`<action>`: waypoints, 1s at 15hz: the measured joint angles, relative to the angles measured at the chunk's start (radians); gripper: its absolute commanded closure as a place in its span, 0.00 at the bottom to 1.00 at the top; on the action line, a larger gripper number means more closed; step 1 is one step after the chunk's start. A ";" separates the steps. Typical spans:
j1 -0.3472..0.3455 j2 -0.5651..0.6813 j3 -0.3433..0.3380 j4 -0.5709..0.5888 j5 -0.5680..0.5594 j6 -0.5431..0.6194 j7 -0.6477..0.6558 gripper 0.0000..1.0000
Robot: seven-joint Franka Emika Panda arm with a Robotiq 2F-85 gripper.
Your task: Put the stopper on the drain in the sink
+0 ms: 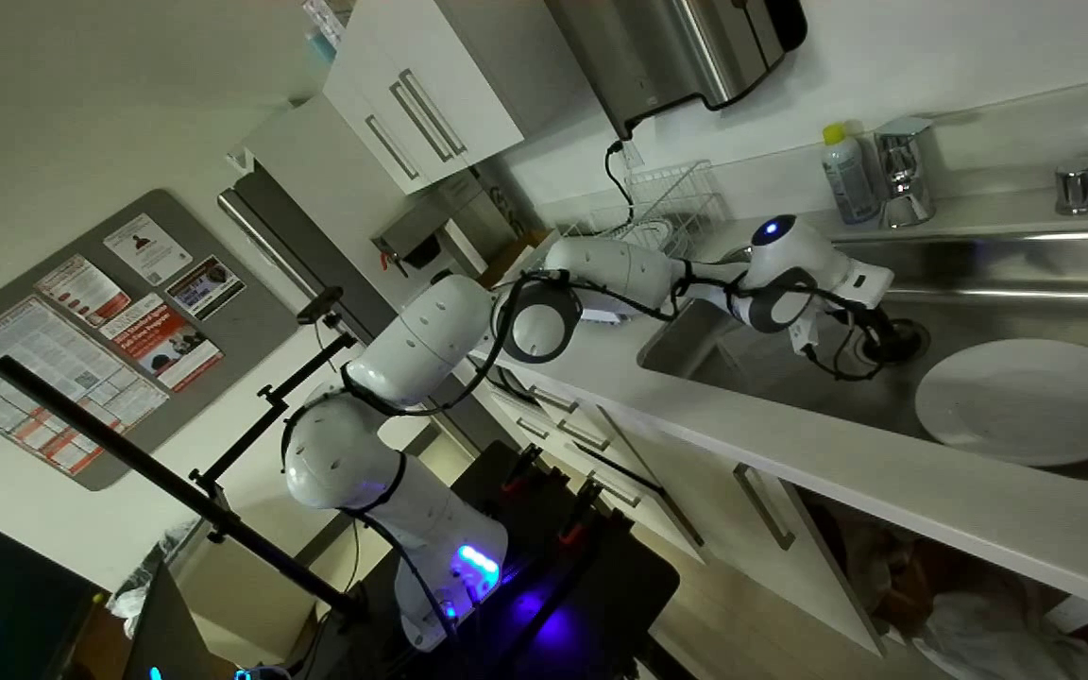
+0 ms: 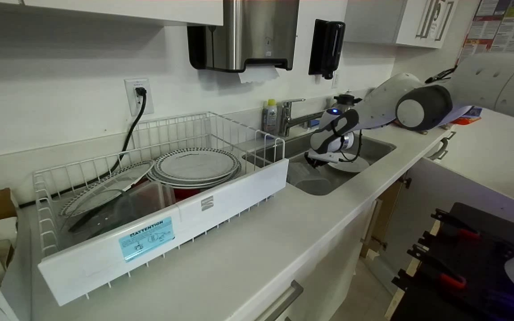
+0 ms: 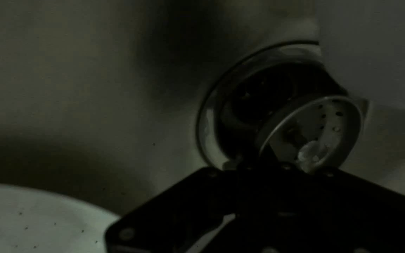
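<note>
The stopper (image 3: 311, 133) is a round metal strainer basket with small holes and a shiny rim. In the wrist view it is tilted and overlaps the right side of the drain (image 3: 208, 133). The drain is a dark round hole with a metal ring, and its middle shows uncovered. My gripper (image 3: 246, 165) looks shut on the stopper's near-left rim; the fingertips are very dark. In the exterior views the gripper (image 1: 875, 331) (image 2: 314, 160) is low in the sink (image 1: 1026, 295), over the drain area. The stopper cannot be made out there.
A white plate (image 1: 1026, 401) lies in the sink beside the drain, also in the wrist view (image 3: 30, 221). A clear plastic container (image 2: 306, 176) stands in the sink near the gripper. A faucet (image 2: 286, 118) and spray bottle (image 1: 848, 175) stand behind; a dish rack (image 2: 221, 196) is on the counter.
</note>
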 measured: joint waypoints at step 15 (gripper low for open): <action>-0.098 0.017 0.146 0.000 0.000 0.091 -0.042 0.98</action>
